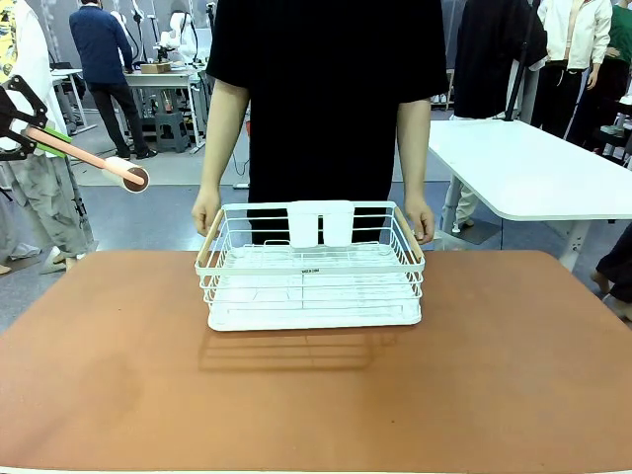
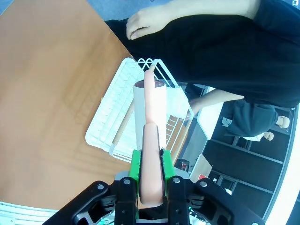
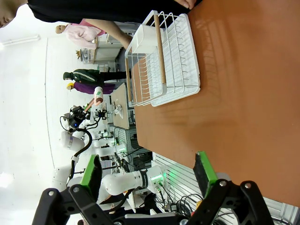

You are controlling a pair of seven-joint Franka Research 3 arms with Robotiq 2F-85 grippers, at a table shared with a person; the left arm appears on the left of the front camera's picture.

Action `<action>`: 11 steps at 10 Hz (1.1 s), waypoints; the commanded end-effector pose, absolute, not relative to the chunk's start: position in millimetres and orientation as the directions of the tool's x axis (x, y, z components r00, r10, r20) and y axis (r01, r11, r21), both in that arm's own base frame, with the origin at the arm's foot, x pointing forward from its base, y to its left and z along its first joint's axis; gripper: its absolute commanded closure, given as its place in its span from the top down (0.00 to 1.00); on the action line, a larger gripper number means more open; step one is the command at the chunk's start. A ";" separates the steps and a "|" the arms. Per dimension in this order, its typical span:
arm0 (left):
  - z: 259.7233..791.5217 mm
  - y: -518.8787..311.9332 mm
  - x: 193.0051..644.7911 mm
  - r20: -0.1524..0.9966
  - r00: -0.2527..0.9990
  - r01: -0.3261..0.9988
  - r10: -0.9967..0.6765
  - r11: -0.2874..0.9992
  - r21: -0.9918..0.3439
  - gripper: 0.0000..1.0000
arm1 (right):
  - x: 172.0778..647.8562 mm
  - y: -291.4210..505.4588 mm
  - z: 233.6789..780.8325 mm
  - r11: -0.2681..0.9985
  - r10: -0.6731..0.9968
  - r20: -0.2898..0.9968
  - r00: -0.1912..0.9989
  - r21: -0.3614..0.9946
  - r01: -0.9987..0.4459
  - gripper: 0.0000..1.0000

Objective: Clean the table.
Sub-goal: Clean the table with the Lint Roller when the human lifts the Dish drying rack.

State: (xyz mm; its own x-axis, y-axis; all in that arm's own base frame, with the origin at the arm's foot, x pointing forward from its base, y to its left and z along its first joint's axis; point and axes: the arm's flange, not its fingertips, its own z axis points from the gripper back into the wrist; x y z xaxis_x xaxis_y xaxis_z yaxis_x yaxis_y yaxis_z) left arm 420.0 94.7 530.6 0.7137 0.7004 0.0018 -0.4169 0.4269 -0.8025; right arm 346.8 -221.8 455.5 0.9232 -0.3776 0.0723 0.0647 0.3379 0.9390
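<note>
The table (image 1: 99, 375) has a terracotta top. My left gripper (image 1: 28, 130) hangs high over the table's far left corner, shut on the pink handle of a lint roller (image 1: 126, 175) whose white roll points toward the person. In the left wrist view the green pads of the left gripper (image 2: 150, 174) clamp the handle, and the roller's white roll (image 2: 150, 105) reaches out above the rack. My right gripper (image 3: 147, 171) is open with nothing in it, above the table (image 3: 243, 93).
A white wire dish rack (image 1: 311, 281) with wooden handles and a white cup holder stands at the far middle of the table. The person's hands (image 1: 205, 212) rest at its two far corners. A white table (image 1: 533, 168) stands behind on the right.
</note>
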 end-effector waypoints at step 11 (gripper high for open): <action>531.5 94.6 420.0 0.001 0.709 -0.419 0.705 0.423 -0.803 0.00 | 345.7 -222.1 457.8 0.333 -0.379 0.074 0.922 0.941 0.061 1.00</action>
State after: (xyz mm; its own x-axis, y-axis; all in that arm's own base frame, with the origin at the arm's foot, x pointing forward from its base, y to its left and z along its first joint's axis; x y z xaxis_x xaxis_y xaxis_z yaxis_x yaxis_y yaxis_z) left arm 420.0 94.7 530.6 0.7137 0.7004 0.0018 -0.4169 0.4269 -0.8025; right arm 346.8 -221.8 455.5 0.9232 -0.3776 0.0723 0.0647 0.3379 0.9390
